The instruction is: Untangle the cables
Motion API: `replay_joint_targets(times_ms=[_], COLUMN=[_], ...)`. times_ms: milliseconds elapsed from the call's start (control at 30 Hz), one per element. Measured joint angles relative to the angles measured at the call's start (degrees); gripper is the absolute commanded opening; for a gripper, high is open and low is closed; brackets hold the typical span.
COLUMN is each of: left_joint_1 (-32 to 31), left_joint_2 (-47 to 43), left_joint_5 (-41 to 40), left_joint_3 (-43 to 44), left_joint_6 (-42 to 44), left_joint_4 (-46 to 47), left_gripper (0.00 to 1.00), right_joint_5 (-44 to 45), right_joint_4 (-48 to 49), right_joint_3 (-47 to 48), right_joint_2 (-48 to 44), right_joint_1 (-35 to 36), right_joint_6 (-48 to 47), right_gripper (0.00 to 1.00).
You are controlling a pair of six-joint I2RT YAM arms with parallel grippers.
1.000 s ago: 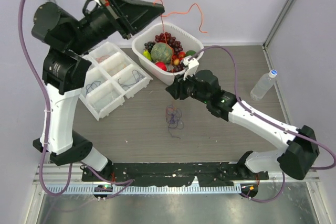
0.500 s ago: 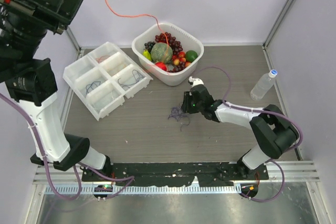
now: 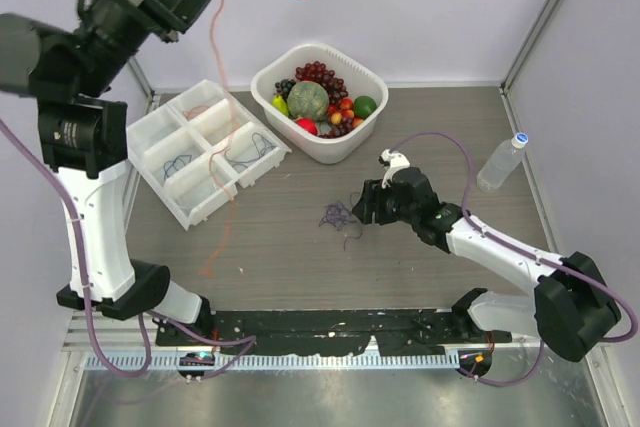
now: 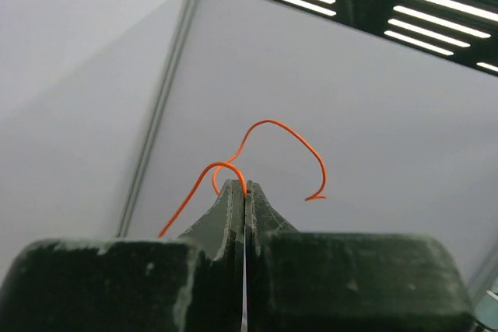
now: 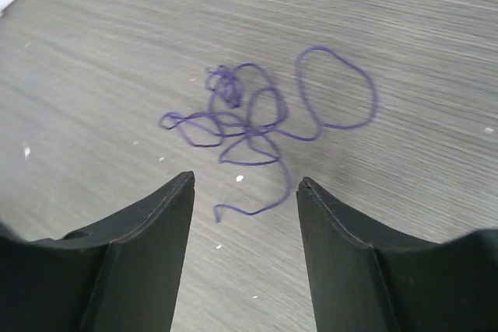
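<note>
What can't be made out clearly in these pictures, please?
Top view: the orange cable is hair-thin, blurred; its lower end fades into the table.
Left wrist view: the left gripper hides that cable's trailing part.
Right wrist view: the purple cable has a knot too small to trace.

orange cable (image 4: pixel 268 121): hair-thin, pinched at the tip of the left gripper (image 4: pixel 244 189), held way up high. Curly end arcs above the pinch, long strand dangles down past the tray (image 3: pixel 150 135), low end near the table (image 3: pixel 280 252)

purple cable (image 5: pixel 250 136): loose loopy squiggle, flat mid-table, tight little clump at one side, big open loop at the other, not held

dark cables (image 3: pixel 180 162): thin squiggles lying in separate tray compartments
</note>
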Motion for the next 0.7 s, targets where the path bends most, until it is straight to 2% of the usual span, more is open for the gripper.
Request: replay_joint_targets(times_ms=[100, 167, 200, 267, 500, 567, 700], left_joint_1=[0.0, 0.0, 0.0, 0.0, 0.0, 0.0, 0.0], left_joint_2=[0.3, -0.2, -0.5, -1.7, -7.6, -8.7, -10.6], left_joint_5=[-2.8, -5.8, -7.0, -10.0, -17.3, -17.8, -16.8], left_joint_3=[-2.5, -5.0, -6.0, -9.0, -19.7, -22.6, -31.5], left_joint_6=[5.6, 9.6, 10.8, 13.5, 17.3, 17.1, 14.9], left_joint_4=[-9.2, -15.7, -17.8, -22.4, -31.1, -31.6, -30.3], left_gripper=[0.0, 0.0, 0.0, 0.0, 0.0, 0.0, 0.0], right_joint_5=[-4.4, -7.8, -9.0, -11.6, -18.0, -18.2, -17.3], right_joint_4=[-0.8, -0.4, 0.2, 2.0, 6.3, 5.3, 3.4], right_joint_3=[2.2, 4.9, 6.0, 8.9, 14.8, 14.5, 12.9], right_joint_2=[1.0, 3.5, 4.9, 9.4, 29.1, 31.5, 30.4], right_joint_1=[0.7, 1.2, 1.4, 2.1, 3.4, 3.3, 1.5], right_joint_6=[-1.1, -1.2, -1.2, -0.9, 3.6, 4.2, 3.6], right_gripper=[0.54, 0.46, 0.38, 0.31, 0.29, 0.29, 0.29])
